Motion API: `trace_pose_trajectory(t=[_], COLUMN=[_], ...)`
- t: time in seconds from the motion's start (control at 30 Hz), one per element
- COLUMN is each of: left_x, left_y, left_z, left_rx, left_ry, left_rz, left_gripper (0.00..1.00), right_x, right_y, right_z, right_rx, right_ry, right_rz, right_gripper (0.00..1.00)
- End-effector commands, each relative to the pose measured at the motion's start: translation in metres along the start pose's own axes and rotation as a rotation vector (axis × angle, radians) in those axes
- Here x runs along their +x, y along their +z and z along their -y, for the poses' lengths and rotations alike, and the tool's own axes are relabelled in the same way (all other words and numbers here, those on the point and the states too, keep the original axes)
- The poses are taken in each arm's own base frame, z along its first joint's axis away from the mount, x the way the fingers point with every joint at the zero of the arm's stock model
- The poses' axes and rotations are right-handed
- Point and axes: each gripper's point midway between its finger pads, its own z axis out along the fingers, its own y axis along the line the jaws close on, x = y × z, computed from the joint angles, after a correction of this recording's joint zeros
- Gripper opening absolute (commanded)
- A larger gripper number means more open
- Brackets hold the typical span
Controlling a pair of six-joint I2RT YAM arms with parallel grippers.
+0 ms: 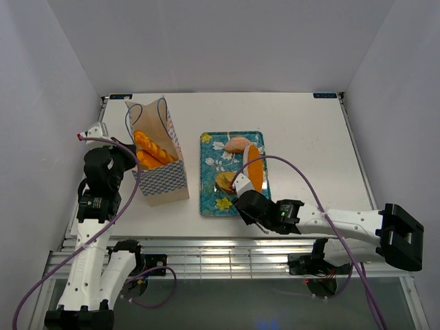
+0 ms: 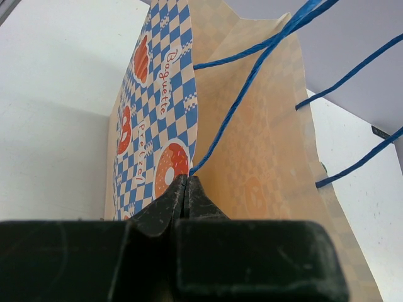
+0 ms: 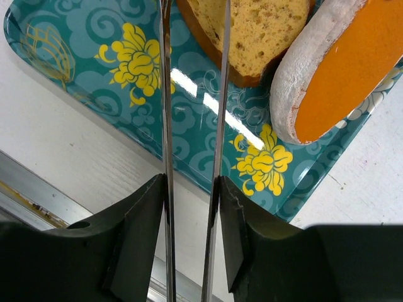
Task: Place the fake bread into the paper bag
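Two long loaves (image 1: 152, 146) of fake bread already stand in the paper bag (image 1: 165, 180) at the desk's (image 1: 309, 137) left. The left gripper (image 2: 186, 189) is pinched tight on the bag's left rim, beside a blue cord handle (image 2: 252, 69).

Three breads lie on the teal tray (image 1: 210, 199) to the right: a cut slice (image 3: 264, 31) nearest, an orange loaf (image 3: 340, 69) touching it, and a tan roll (image 1: 238, 144) at the far end. The right gripper (image 3: 192, 25) sits over the tray's near edge, its thin fingers narrowly apart and reaching the slice. Bare desk lies right of the tray.
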Motion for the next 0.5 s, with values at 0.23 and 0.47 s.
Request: trace_pose_trajectory(t=[0.23, 0.47], left_x=[-0.0001, -0.0005], left_y=[-0.0042, -0.0048], left_z=[0.0061, 0.0076], left_rx=[0.029, 0.033], left_ry=[0.002, 0.005], left_rz=[0.006, 0.008], left_gripper=[0.09, 0.09], right_x=[-0.0256, -0.0246], right_y=[-0.0046, -0.0051], right_z=[-0.0039, -0.0090], right_rx=[0.018, -0.011], right_ry=[0.018, 0.031], right_rz=[0.050, 0.044], right_gripper=[0.29, 0.15])
